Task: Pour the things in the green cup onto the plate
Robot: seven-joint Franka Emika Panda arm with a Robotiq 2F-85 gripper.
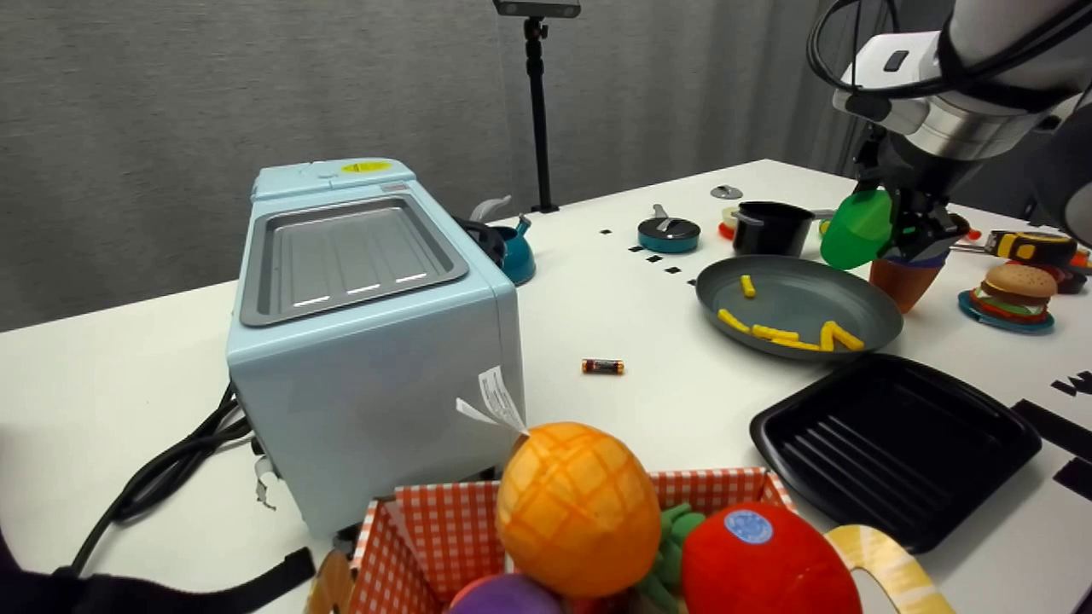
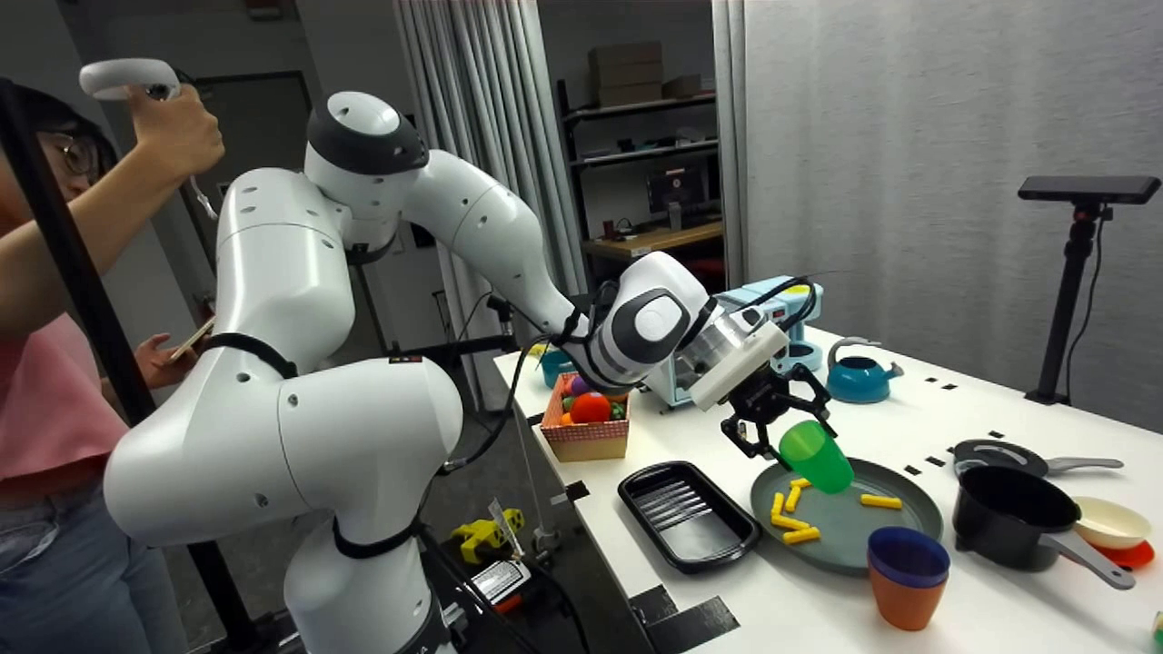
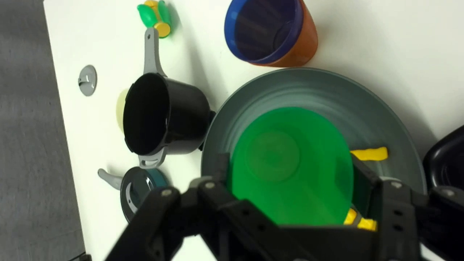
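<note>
Apparently the pouring is near its end: closest in the wrist view, the gripper [image 3: 291, 174] has the green cup [image 2: 825, 465] pinched by its sides, jaws parted only as far as the cup's body needs. Such a hold suits tipping, and the cup hangs tilted above the plate [image 1: 802, 294], presumably so that whatever slides out lands inside the rim. No yellow shows through the green plastic, but I can't tell for certain that nothing is left inside. Beneath, six yellow pieces [image 2: 879, 500] lie on the plate, most bunched toward the black tray [image 1: 955, 435], one off alone. That tray sits just beside the plate, nearer the edge of the counter [image 1: 699, 418] by the robot arm [image 2: 363, 436]; just outside the rim stands a blue cup [image 3: 232, 30] nested in an orange cup [image 2: 907, 598], probably set clear of the pour. Farther off, toward the edge by the grey curtain [image 1: 665, 94], come a black saucepan [image 3: 188, 116], mouth up, and a teal pan [image 1: 668, 241]. Well apart, along the arm-side edge near a corner, a red-checked box [image 2: 586, 448] holds soft toys [image 1: 580, 512].
</note>
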